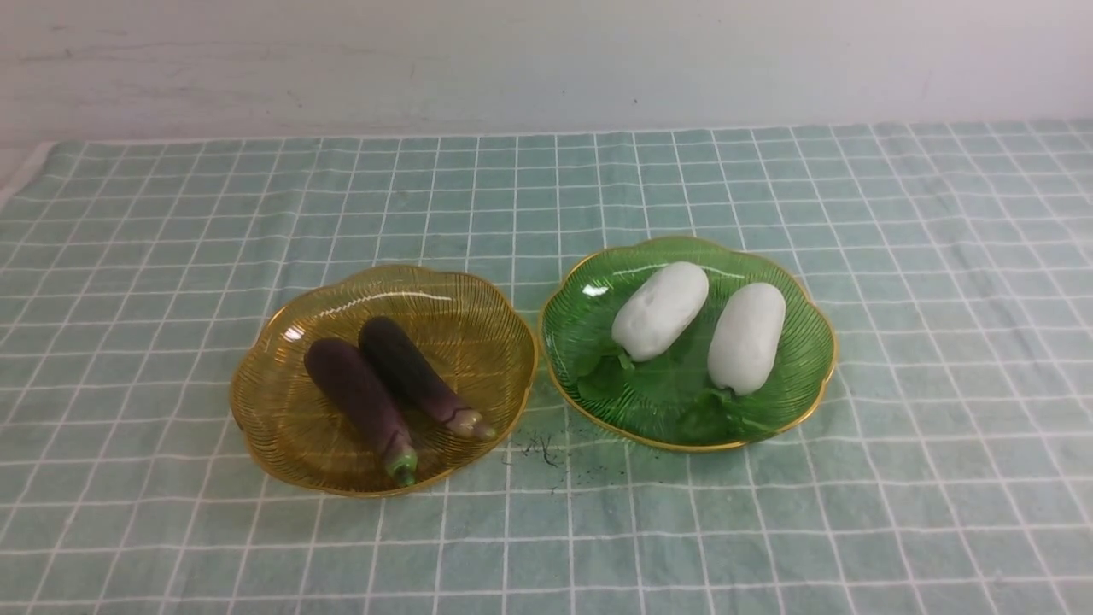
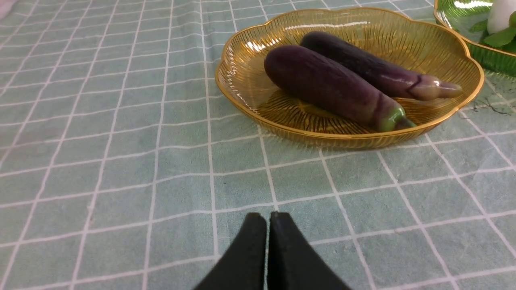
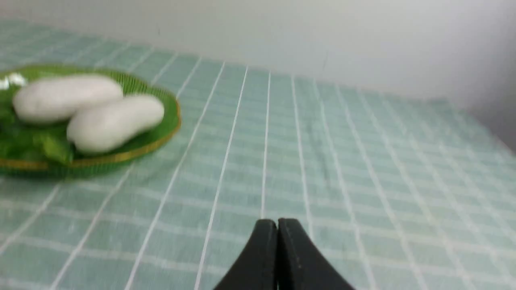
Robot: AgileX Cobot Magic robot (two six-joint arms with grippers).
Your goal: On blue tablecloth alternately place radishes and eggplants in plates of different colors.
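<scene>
Two dark purple eggplants, one with a green tip [image 1: 359,397] and one with a tan tip [image 1: 418,376], lie side by side in the amber plate [image 1: 478,299] left of centre on the teal checked tablecloth [image 1: 171,256]. Two white radishes [image 1: 661,309] [image 1: 747,337] lie in the green plate [image 1: 811,376] to its right. Neither gripper shows in the front view. My left gripper [image 2: 268,217] is shut and empty over bare cloth, short of the amber plate [image 2: 242,92]. My right gripper [image 3: 277,223] is shut and empty over cloth, beside the green plate [image 3: 169,129].
A pale wall [image 1: 546,60] runs along the cloth's far edge. A small dark smudge [image 1: 542,451] marks the cloth between the plates at the front. The cloth's left edge [image 1: 26,175] shows at the far left.
</scene>
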